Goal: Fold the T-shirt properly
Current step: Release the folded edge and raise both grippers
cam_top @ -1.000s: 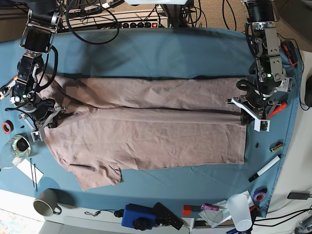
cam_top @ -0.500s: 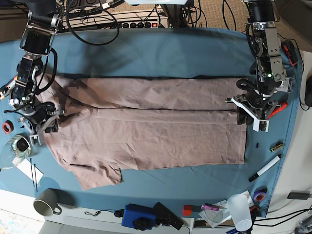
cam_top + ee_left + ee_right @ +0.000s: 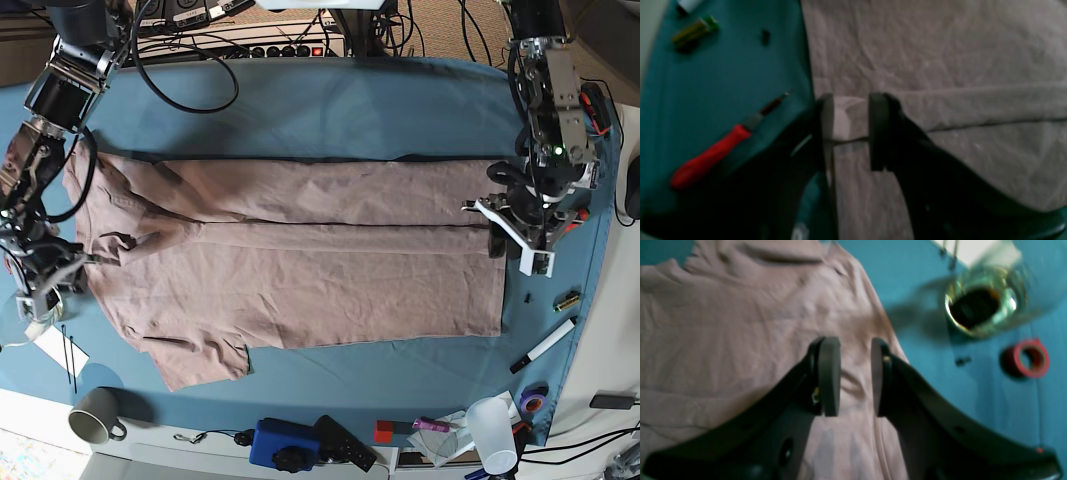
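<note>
The T-shirt [image 3: 300,270] lies flat on the blue table cloth [image 3: 330,110], collar end at the base view's left, with its far long side folded over the middle. My left gripper [image 3: 503,236] stands at the hem on that view's right. In the left wrist view the left gripper [image 3: 850,133] is open, its fingers [image 3: 878,130] astride the fold's edge without pinching it. My right gripper [image 3: 48,282] hangs at the shoulder end. The right wrist view shows the right gripper [image 3: 855,380] open just above the T-shirt [image 3: 740,333], holding nothing.
A red-handled screwdriver [image 3: 706,160] and a battery [image 3: 693,31] lie beside the hem. A clear glass and a red tape ring [image 3: 1027,358] sit next to the shoulder. Along the front edge are a mug [image 3: 95,415], a blue box [image 3: 283,443], a plastic cup [image 3: 492,432] and a marker [image 3: 543,345].
Both grippers have opened and let go of the shirt. The right arm has drawn back off the shoulder toward the base view's left edge. The left arm has barely moved.
</note>
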`<state>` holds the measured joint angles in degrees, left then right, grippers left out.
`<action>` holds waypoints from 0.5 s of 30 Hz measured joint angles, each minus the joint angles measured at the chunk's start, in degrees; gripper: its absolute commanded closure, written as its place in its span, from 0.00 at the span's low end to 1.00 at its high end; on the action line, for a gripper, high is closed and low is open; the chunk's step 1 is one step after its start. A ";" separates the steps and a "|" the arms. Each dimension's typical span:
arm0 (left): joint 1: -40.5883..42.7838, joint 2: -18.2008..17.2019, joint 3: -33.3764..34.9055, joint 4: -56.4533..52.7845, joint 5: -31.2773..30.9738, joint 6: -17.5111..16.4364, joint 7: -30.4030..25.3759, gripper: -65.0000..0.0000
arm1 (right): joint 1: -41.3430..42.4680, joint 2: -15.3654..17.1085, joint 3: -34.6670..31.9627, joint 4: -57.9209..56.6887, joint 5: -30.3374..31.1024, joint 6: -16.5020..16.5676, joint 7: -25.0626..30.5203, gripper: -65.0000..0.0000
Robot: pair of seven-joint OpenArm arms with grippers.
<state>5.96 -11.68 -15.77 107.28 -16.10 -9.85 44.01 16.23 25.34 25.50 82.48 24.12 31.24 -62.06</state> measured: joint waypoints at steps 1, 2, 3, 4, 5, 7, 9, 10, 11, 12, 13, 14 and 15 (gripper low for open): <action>0.98 -0.07 0.02 1.44 0.02 0.00 0.17 0.70 | -0.15 0.02 1.51 0.00 0.70 0.02 -1.51 0.75; 2.23 -0.13 0.02 2.86 0.00 -0.07 0.26 0.70 | -0.35 0.00 3.37 0.00 2.01 0.02 -2.80 0.75; 3.72 -0.11 0.04 4.42 0.02 -0.22 0.33 0.70 | -0.66 -0.02 5.35 0.00 3.52 0.00 -3.87 0.75; 5.33 -0.11 0.04 5.95 0.02 -0.22 0.44 0.70 | -1.14 -0.09 7.48 0.00 5.03 0.00 -4.55 0.75; 6.93 -0.13 0.00 7.52 0.02 -0.24 0.57 0.70 | -1.81 0.00 9.57 0.00 6.45 0.09 -4.79 0.75; 10.19 -0.11 0.04 11.04 0.02 -0.24 0.59 0.70 | -3.69 0.02 13.81 0.02 7.54 1.44 -5.01 0.75; 13.18 -0.13 0.00 14.51 0.02 -0.42 -0.26 0.70 | -5.90 0.02 17.55 0.02 7.72 1.77 -5.22 0.75; 14.43 -0.13 -0.02 15.98 0.04 -0.37 -0.55 0.70 | -6.97 0.02 18.88 -0.02 7.96 2.43 -5.53 0.75; 15.50 -0.11 0.00 17.22 0.04 -0.26 -0.57 0.70 | -8.02 0.02 20.04 0.00 8.46 3.19 -6.10 0.75; 16.52 -0.13 0.02 18.36 0.04 -0.26 -0.68 0.70 | -9.05 0.02 20.87 0.00 8.98 3.50 -6.51 0.73; 17.33 -0.11 0.02 19.28 -0.13 -0.26 -0.70 0.70 | -9.97 0.00 21.49 0.00 8.92 3.50 -6.49 0.70; 18.08 -0.13 0.00 19.91 -0.02 -0.26 -0.74 0.70 | -10.99 0.00 21.86 0.00 8.90 3.26 -6.67 0.65; 18.84 -0.13 0.00 20.35 0.02 -0.26 -0.72 0.70 | -12.13 0.02 21.99 0.00 8.96 3.28 -6.69 0.59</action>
<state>24.80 -11.81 -15.77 127.63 -16.08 -10.11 43.29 4.10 25.36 47.48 82.48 33.08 34.52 -68.75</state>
